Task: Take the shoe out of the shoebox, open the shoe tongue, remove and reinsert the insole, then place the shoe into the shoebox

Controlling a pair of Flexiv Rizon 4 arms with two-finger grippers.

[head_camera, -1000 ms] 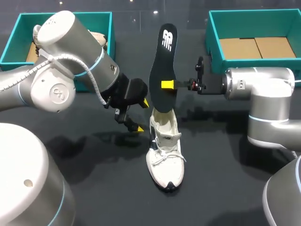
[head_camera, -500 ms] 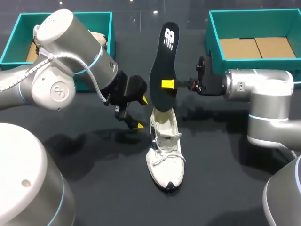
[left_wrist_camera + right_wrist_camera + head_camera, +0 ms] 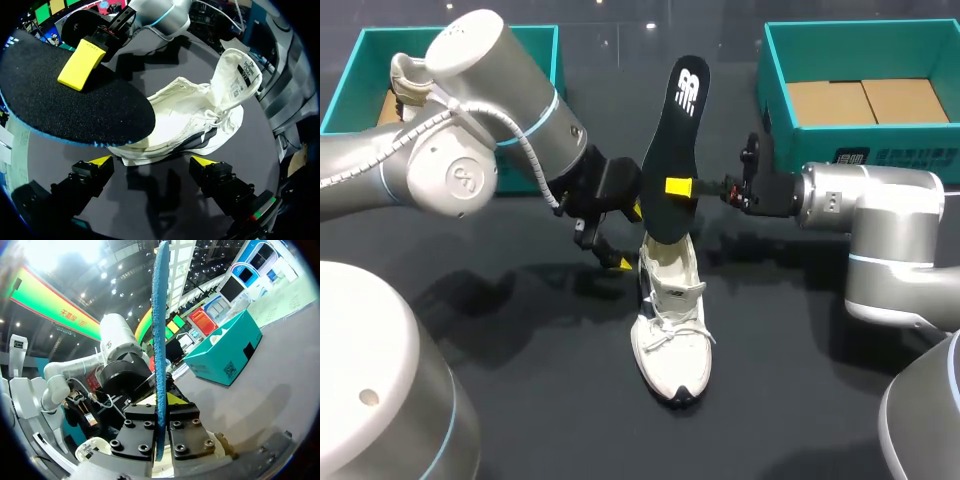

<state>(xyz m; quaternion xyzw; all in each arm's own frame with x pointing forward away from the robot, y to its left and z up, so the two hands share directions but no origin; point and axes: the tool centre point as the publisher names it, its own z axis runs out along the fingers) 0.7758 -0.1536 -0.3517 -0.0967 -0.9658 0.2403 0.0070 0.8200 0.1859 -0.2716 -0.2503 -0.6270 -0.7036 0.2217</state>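
A white shoe (image 3: 670,325) stands on the black table with its toe toward the front and its tongue pulled up. The black insole (image 3: 675,150) is held upright over the shoe's heel, its lower end at the shoe opening. My right gripper (image 3: 678,186) is shut on the insole's middle, and in the right wrist view the insole's blue edge (image 3: 160,340) runs between the shut fingers of my right gripper (image 3: 161,402). My left gripper (image 3: 626,238) stands open just left of the heel. In the left wrist view the left gripper (image 3: 152,161) faces the shoe (image 3: 200,120) side-on, under the insole (image 3: 70,105).
A teal shoebox (image 3: 350,80) sits at the back left, partly behind my left arm. A second teal box (image 3: 775,90) with a cardboard bottom stands at the back right.
My left arm has moved right, bringing its open gripper close to the shoe's heel. The insole has shifted slightly right and tilted a little in the right gripper.
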